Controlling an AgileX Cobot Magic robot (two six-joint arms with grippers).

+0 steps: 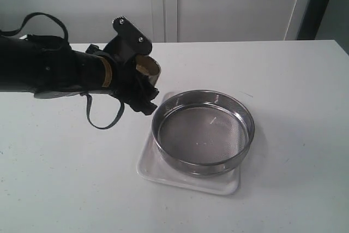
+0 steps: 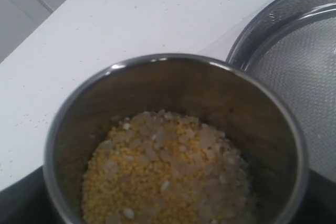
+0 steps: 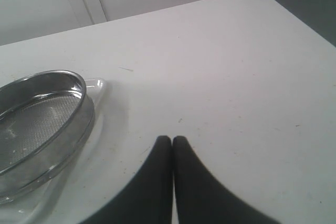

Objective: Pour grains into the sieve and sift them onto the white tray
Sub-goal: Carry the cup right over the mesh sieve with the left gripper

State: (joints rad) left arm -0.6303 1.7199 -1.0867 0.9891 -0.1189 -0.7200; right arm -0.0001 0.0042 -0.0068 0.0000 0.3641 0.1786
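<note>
My left gripper (image 1: 142, 83) is shut on a small steel cup (image 1: 148, 67), held above the table just left of the sieve (image 1: 203, 167). In the left wrist view the cup (image 2: 210, 90) holds the grains (image 2: 163, 177), a mix of yellow meal and whitish grains, and the sieve (image 2: 273, 19) shows beyond its rim. The sieve sits on the white tray (image 1: 185, 181), and its mesh looks bare. My right gripper (image 3: 172, 140) is shut with nothing in it, low over the table to one side of the sieve (image 3: 71, 127) and tray (image 3: 98, 88). It does not show in the exterior view.
The white table (image 1: 294, 80) runs back to a pale wall. A black cable loop (image 1: 103, 118) hangs under the left arm (image 1: 49, 69). A dark post (image 1: 319, 4) stands at the far right behind the table.
</note>
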